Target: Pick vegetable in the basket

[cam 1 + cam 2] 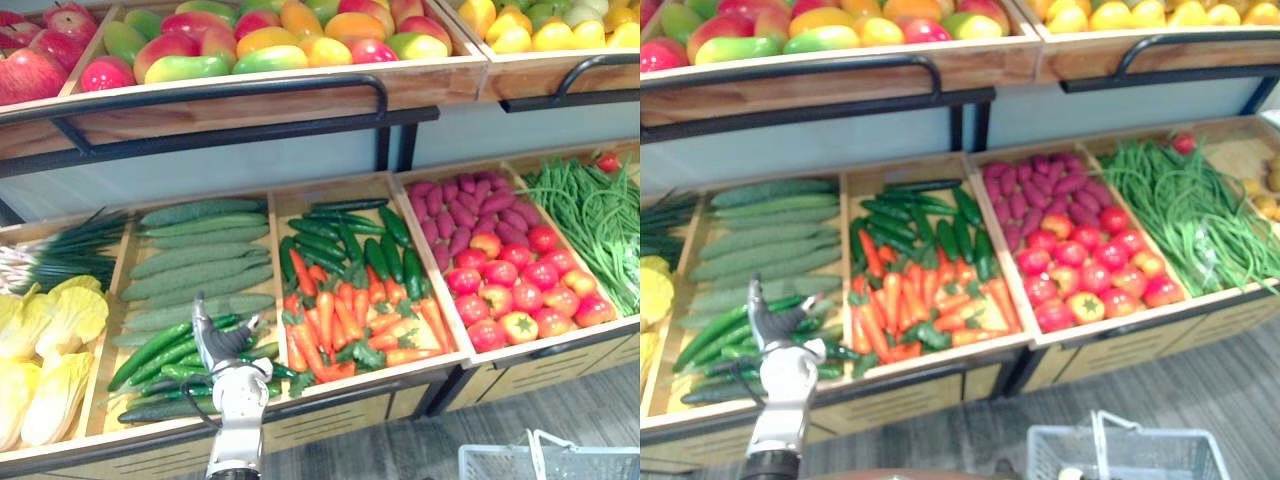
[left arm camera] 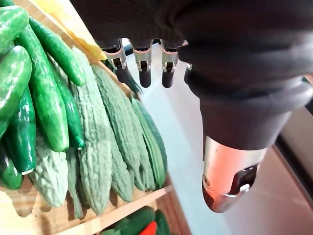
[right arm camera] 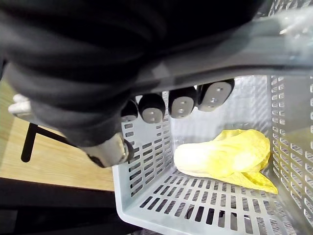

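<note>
My left hand (image 1: 216, 345) hovers open over the smooth green cucumbers (image 1: 158, 352) at the front of a wooden crate. Its fingers (image 2: 145, 73) are straight and hold nothing. Bumpy bitter gourds (image 2: 98, 132) lie just beyond the cucumbers (image 2: 44, 98). My right hand (image 3: 183, 105) has its fingers curled round the handle (image 3: 234, 49) of the grey plastic basket (image 3: 146, 156). A yellow napa cabbage (image 3: 225, 154) lies inside it. The basket (image 1: 1130, 455) hangs low on the right, in front of the stand.
Carrots (image 1: 350, 320) and dark peppers fill the crate to the right. Beyond them lie tomatoes (image 1: 520, 290), purple sweet potatoes (image 1: 460, 205) and green beans (image 1: 590, 220). Yellow cabbages (image 1: 50, 340) and scallions lie at the left. A fruit shelf with a black rail (image 1: 200, 95) overhangs the back.
</note>
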You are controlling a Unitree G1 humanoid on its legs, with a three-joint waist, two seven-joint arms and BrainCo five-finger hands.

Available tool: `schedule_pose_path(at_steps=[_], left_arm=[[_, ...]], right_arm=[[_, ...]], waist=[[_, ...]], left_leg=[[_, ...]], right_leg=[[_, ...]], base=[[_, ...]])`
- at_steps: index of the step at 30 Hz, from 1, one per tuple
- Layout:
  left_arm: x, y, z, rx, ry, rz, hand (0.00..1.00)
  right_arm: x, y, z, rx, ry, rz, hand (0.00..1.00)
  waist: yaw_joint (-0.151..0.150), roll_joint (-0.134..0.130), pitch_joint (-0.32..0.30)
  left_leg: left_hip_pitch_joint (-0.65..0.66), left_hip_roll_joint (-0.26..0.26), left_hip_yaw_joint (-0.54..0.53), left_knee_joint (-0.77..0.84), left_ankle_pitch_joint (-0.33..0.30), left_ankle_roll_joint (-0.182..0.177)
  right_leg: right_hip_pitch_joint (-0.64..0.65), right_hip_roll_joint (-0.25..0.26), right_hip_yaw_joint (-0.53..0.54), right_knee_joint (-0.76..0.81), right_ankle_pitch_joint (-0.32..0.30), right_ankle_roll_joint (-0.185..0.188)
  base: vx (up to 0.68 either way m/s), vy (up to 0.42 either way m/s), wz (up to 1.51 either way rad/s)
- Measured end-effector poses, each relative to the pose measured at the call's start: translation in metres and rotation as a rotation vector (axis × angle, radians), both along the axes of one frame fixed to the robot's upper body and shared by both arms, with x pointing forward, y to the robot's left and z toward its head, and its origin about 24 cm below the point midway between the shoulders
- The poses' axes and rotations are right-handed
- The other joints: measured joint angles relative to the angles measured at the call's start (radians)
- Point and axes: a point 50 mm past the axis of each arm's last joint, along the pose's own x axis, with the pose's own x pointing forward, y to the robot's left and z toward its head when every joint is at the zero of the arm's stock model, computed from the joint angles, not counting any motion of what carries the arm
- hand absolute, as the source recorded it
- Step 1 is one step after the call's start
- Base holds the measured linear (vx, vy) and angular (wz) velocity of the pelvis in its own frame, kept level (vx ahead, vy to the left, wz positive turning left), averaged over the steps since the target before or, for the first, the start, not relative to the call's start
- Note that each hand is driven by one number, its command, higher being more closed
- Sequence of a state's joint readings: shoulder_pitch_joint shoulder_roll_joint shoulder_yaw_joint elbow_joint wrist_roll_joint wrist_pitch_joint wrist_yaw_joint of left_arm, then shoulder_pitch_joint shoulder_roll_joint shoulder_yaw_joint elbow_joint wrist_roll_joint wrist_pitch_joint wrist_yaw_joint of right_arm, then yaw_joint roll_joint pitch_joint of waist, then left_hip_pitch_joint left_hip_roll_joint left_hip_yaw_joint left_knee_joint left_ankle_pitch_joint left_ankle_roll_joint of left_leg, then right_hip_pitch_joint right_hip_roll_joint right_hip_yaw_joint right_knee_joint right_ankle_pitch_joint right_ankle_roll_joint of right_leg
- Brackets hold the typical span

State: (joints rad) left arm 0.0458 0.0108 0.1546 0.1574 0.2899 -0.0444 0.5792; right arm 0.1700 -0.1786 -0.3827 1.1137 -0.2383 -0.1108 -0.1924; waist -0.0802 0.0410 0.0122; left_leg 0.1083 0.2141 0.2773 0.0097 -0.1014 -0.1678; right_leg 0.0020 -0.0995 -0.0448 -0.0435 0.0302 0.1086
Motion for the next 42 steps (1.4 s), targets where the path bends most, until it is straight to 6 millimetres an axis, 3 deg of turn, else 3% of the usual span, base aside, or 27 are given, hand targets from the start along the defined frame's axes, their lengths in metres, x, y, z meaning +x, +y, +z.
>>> schedule_pose_path(at_steps=[8, 23, 42], left_arm=[[0.002, -0.011, -0.005, -0.008, 0.027, -0.062, 0.00], [0.002, -0.030, -0.042, -0.032, 0.210, -0.153, 0.00], [0.003, -0.025, -0.054, -0.025, 0.306, -0.190, 0.00]], right_arm=[[0.000, 0.000, 0.000, -0.004, 0.000, 0.004, 1.00], [0.001, 0.003, -0.001, -0.004, 0.004, 0.030, 1.00], [0.002, 0.003, 0.000, -0.012, 0.002, 0.030, 1.00]], waist=[[-0.001, -0.001, 0.000], [-0.028, 0.006, -0.005], [-0.027, 0.017, -0.002]], left_leg=[[0.000, 0.000, 0.012, 0.000, -0.001, -0.001], [0.001, -0.005, 0.050, 0.000, -0.011, -0.002], [0.016, -0.011, 0.069, 0.000, -0.020, -0.001]], right_leg=[[-0.016, 0.001, 0.012, 0.006, 0.000, 0.000], [-0.035, 0.003, 0.055, -0.010, 0.013, 0.009], [-0.032, 0.002, 0.080, -0.028, 0.024, 0.013]], base=[[0.00, -0.001, -0.04], [0.00, 0.003, -0.08], [0.00, 0.003, -0.04]])
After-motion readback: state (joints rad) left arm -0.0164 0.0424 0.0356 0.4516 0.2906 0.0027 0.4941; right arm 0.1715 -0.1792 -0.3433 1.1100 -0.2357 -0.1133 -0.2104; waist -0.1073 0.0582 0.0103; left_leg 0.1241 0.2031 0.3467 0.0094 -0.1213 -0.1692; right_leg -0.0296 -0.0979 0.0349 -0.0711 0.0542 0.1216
